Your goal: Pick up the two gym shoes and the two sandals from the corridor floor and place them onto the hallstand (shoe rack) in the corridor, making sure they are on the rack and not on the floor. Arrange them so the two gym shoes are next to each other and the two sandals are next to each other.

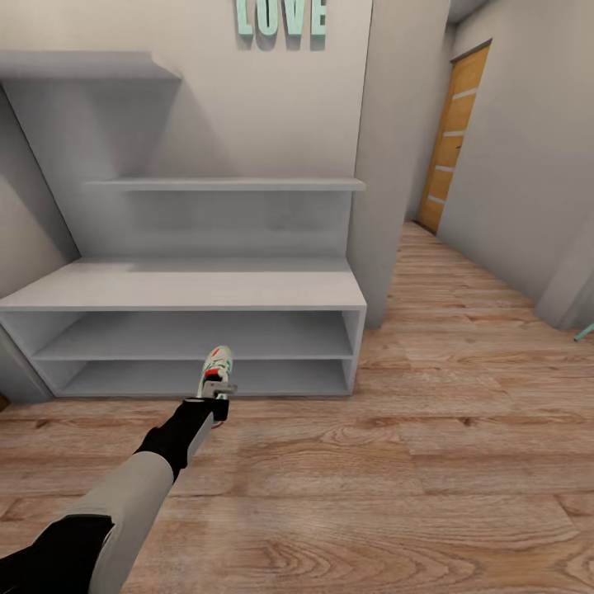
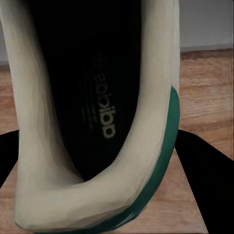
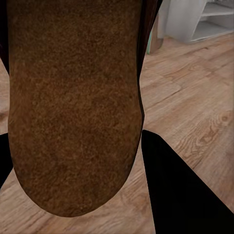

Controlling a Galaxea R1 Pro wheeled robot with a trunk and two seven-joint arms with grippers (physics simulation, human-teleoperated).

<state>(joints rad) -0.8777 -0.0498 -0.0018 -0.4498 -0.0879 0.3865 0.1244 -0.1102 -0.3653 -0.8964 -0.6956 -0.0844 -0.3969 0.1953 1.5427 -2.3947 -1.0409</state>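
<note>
A white gym shoe with green stripes and a red-orange patch sits in my left gripper, which is shut on its heel end. The toe points at the upper open shelf under the bench top of the pale grey hallstand. In the left wrist view the shoe's cream wall and dark insole are close up between black fingers. My right gripper is shut on a brown sandal, held over the wood-plank corridor floor. The rack's shelves and bench top look bare.
The corridor floor stretches open to the right of the hallstand. A wall corner stands beside the rack, an orange-brown door at the corridor's far end. A teal edge pokes in at the right.
</note>
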